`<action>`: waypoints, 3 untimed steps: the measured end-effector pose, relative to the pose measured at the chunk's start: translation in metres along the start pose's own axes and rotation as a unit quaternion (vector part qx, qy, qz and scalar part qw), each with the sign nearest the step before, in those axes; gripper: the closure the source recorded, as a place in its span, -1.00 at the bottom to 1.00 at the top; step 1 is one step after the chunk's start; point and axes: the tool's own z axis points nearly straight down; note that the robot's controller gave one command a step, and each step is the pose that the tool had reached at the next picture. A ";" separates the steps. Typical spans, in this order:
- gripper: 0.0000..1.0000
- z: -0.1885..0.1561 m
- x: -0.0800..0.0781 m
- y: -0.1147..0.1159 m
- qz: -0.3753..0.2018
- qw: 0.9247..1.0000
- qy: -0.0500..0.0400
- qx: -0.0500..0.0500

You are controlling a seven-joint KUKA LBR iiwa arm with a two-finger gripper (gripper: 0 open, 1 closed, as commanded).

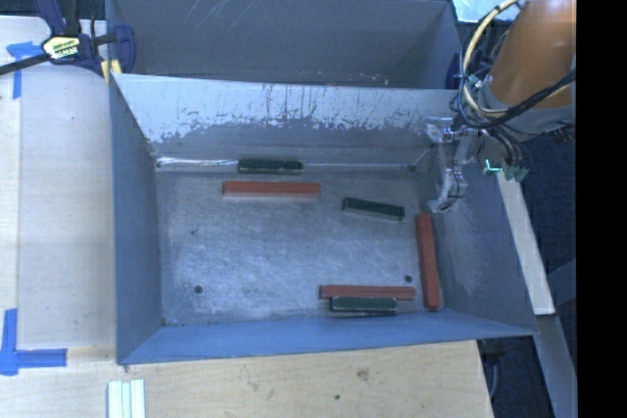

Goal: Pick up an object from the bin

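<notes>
My gripper (446,196) hangs at the right side of the bin, its metal fingers pointing down with nothing visible between them. Just below it a red-brown bar (427,261) lies lengthwise along the right wall. A short dark green bar (373,208) lies to the gripper's left on the bin floor.
A red-brown bar (270,190) and a dark green bar (270,167) lie near the back wall. Another red-brown bar (366,292) with a dark green bar (363,305) beside it rests at the front. The arm with its orange cover and cables stands over the bin's right rim.
</notes>
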 end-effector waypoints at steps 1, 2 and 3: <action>-1.00 0.080 0.016 0.057 -0.011 1.000 0.000 -0.001; 1.00 0.073 0.013 0.053 -0.009 1.000 -0.006 0.001; 1.00 -0.061 0.025 -0.001 0.050 0.999 -0.009 0.002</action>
